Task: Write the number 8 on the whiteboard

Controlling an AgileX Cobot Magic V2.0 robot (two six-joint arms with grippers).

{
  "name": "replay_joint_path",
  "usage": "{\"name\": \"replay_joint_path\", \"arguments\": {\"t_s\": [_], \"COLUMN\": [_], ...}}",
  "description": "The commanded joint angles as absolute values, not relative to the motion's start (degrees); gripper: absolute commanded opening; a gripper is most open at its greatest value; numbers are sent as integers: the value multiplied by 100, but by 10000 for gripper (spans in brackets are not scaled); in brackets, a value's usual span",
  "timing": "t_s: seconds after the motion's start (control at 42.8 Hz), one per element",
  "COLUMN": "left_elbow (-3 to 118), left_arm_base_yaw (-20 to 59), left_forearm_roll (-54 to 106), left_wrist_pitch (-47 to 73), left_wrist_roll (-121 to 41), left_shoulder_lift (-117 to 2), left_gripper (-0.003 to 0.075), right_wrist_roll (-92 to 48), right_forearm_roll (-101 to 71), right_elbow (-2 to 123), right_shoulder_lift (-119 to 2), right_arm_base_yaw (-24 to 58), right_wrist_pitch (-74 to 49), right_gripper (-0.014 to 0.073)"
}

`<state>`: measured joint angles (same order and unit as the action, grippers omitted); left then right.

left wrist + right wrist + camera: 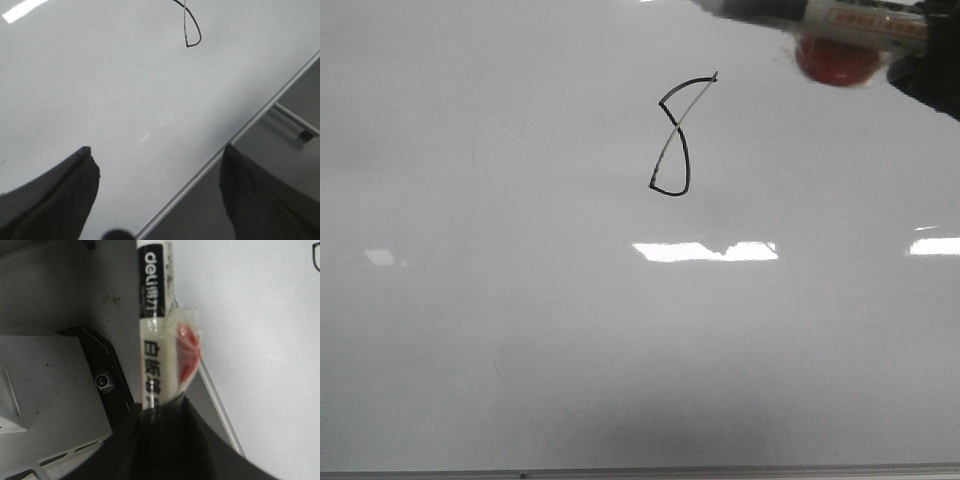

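the whiteboard [520, 330] is filling the front view, its thin grey frame running along the near edge. the right end effector [159, 412] is pinching a white marker [156, 335] with a red blob of tape on its barrel, hanging at the board's far right corner. the left end effector [157, 192] is hovering spread wide and holding nothing over the near edge. the number 8 [675, 135] is sitting on the far half of the board, just right of centre.
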<state>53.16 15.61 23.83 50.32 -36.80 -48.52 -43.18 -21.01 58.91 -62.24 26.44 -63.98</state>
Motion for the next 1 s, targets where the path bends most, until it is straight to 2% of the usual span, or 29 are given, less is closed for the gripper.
{"name": "replay_joint_path", "arguments": {"t_s": [0.0, 0.21, 0.397, 0.747, 0.98], "left_elbow": [5462, 5462, 5736, 6697, 7355], "left_arm_base_yaw": [1557, 1568, 1952, 3941, 4668], "left_forearm_roll": [2598, 3043, 4004, 4024, 3906], "left_wrist_pitch": [4620, 4443, 5384, 5348, 5190], "left_wrist_roll": [-3619, -3736, -5192, -5938, -5938], "left_shoulder_lift": [-4831, -4872, -5357, -6771, -7754], "left_gripper": [491, 491, 491, 491, 491], "right_wrist_roll": [-4389, -4727, -5373, -5583, -5583], "right_forearm_roll": [-2238, -2243, -2250, -2256, -2262], "right_elbow": [6016, 6016, 6016, 6016, 6016], "right_shoulder_lift": [-6110, -6110, -6115, -6115, -6115], "right_arm_base_yaw": [2664, 2664, 2664, 2664, 2664], "right_wrist_pitch": [-6316, -6366, -6454, -6642, -6648], "right_gripper": [-58, -58, -58, -58, -58]}}
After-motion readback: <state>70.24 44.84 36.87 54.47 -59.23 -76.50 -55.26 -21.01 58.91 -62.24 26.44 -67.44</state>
